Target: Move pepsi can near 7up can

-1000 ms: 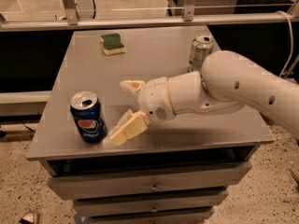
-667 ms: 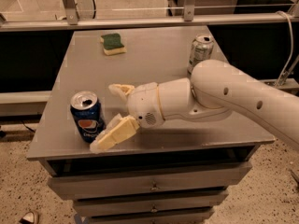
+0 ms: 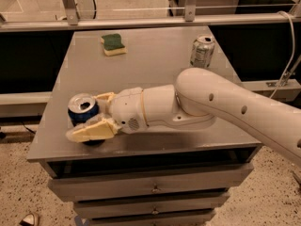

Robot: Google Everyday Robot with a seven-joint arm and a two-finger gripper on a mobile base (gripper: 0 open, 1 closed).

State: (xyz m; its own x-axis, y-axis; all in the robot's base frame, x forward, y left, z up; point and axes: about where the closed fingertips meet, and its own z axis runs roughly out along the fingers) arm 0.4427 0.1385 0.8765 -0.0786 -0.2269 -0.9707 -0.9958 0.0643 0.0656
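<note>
Your gripper (image 3: pixel 87 117) sat at the surface's (image 3: pixel 155 69) front-left corner, jaws apart either side of the upright dark blue, silver-topped pepsi can (image 3: pixel 82 109), well apart from the 7up can (image 3: pixel 202 51).

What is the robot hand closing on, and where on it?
The gripper is around the middle of the pepsi can, at the front left of the table. Whether it truly grips it cannot be told.

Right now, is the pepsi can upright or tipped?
Upright: the pepsi can shows its top facing up, hand around it, front-left on the table.
</note>
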